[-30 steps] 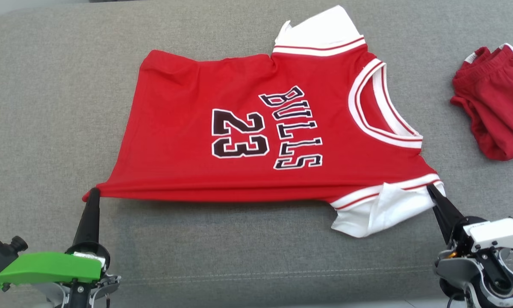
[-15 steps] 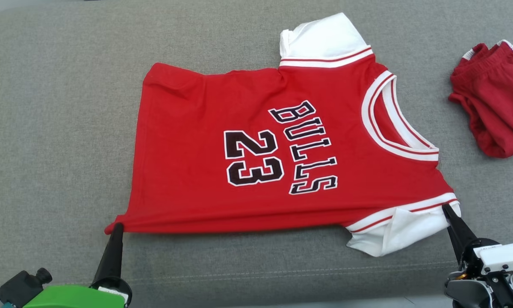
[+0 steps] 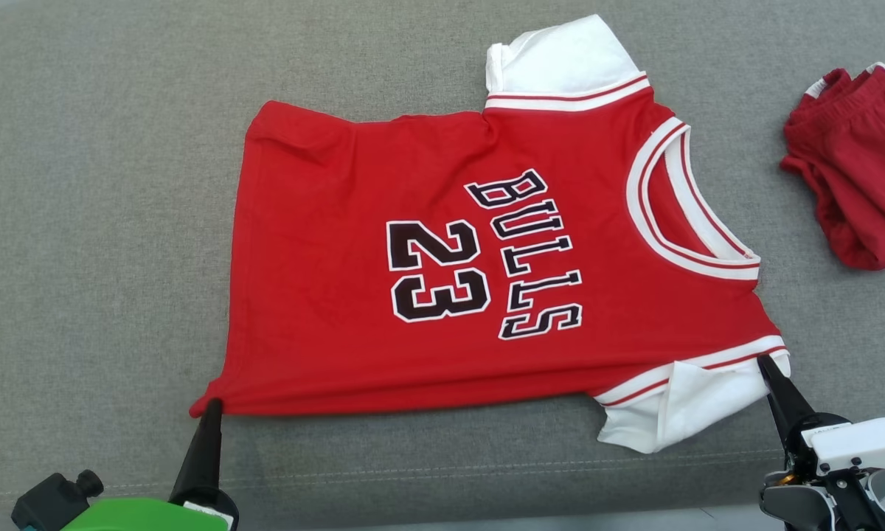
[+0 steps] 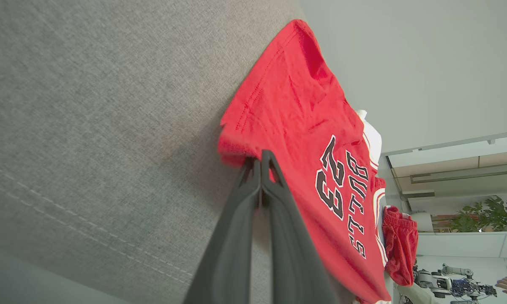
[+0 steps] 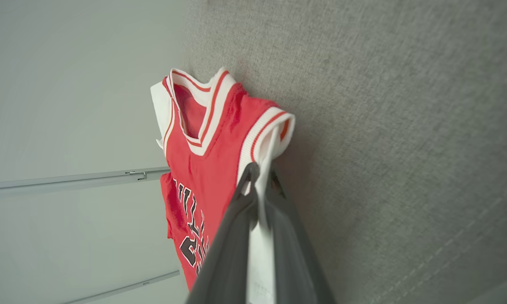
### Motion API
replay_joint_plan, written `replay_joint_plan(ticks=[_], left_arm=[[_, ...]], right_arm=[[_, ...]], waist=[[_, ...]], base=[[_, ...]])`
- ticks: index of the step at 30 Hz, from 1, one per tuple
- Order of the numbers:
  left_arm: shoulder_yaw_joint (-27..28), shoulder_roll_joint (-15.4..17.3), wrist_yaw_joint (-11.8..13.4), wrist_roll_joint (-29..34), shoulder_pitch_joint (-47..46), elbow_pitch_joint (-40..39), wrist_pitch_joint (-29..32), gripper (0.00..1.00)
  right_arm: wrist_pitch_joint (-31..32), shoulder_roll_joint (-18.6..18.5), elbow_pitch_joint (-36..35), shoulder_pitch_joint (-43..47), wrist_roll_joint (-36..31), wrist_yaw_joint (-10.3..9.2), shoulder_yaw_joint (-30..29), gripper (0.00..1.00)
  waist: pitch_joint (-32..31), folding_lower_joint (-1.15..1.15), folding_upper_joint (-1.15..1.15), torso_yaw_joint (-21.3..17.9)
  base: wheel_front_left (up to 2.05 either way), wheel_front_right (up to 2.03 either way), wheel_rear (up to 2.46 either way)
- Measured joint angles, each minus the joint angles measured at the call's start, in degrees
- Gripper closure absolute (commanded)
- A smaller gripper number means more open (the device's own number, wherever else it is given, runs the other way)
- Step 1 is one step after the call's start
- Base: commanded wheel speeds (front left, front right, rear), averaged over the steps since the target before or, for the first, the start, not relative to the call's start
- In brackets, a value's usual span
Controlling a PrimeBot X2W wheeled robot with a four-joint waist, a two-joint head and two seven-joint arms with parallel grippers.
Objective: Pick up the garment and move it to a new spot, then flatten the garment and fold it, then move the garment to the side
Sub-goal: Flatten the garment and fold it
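Note:
The garment (image 3: 442, 251) is a red jersey with white sleeves and black "BULLS 23" lettering, spread face up on the grey sofa cushion (image 3: 103, 221), its neck to the right. My left gripper (image 3: 212, 403) is shut on the hem's near corner at the lower left; the left wrist view shows both fingers pinching that red corner of the garment (image 4: 287, 105). My right gripper (image 3: 765, 366) is shut on the near white sleeve by its striped cuff. In the right wrist view white sleeve cloth of the garment (image 5: 203, 169) runs down between the fingers.
Crumpled red shorts (image 3: 852, 184) lie on the cushion at the far right. The cushion's stitched front seam (image 3: 413, 472) runs just below the jersey, close to both grippers. Bare grey cushion stretches to the left of the jersey.
The jersey and both grippers sit lower and further right in the head view than a second ago. The red shorts barely shifted, so both grippers dragged the jersey toward the front seam.

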Motion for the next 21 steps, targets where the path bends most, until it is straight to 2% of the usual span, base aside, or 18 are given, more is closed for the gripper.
replay_joint_plan(ticks=[2, 3, 4, 5, 6, 7, 14, 21], left_arm=[[-0.4, 0.0, 0.0, 0.2, 0.0, 0.7, 0.1, 1.00], [-0.6, -0.2, 0.0, 0.2, 0.0, 1.1, 0.4, 0.81], [-0.8, -0.3, 0.1, 0.2, 0.0, 1.4, 0.6, 0.64], [-0.9, -0.3, 0.1, 0.2, 0.0, 1.8, 0.7, 0.45], [-1.0, -0.4, 0.3, 0.2, 0.1, 2.2, 0.8, 0.13], [-1.0, -0.5, 0.5, 0.1, 0.1, 2.5, 0.8, 0.00], [-2.7, -1.5, 0.6, 0.1, 0.1, 4.7, 2.0, 0.00], [-2.7, -2.7, 0.6, 0.1, 0.1, 5.5, 2.0, 0.00]], right_arm=[[-0.1, -0.1, 0.1, 0.0, -0.4, 0.00, 0.0, 0.56], [-0.1, -0.2, 0.2, 0.0, -0.6, 0.00, 0.1, 0.14], [-0.1, -0.2, 0.3, 0.0, -0.7, 0.00, 0.2, 0.00], [-0.1, -0.3, 0.5, 0.1, -1.1, -0.01, 0.5, 0.00], [-0.1, -0.4, 0.6, 0.2, -1.7, -0.05, 0.7, 0.00], [-0.1, -0.6, 0.7, 0.3, -2.1, -0.05, 0.9, 0.00], [-0.1, -1.1, 0.8, 1.5, -3.7, -0.05, 3.1, 0.00], [2.7, -1.2, 0.3, 2.6, -4.4, 0.03, 7.8, 0.00]], waist=[[0.1, 0.00, 0.00, -0.1], [0.1, 0.00, 0.00, -0.2], [0.2, 0.00, 0.00, -0.2], [0.2, 0.00, 0.00, -0.3], [0.3, 0.00, 0.00, -0.3], [0.4, 0.00, 0.00, -0.4], [0.9, 0.00, 0.00, -0.8], [1.3, 0.00, 0.00, -1.0]], base=[[0.00, 0.00, 0.00], [0.00, 0.00, 0.00], [0.00, 0.00, 0.00], [0.00, 0.00, 0.00], [0.00, 0.00, 0.00], [0.00, 0.00, 0.00], [0.00, 0.00, 0.00], [0.00, 0.00, 0.00]])
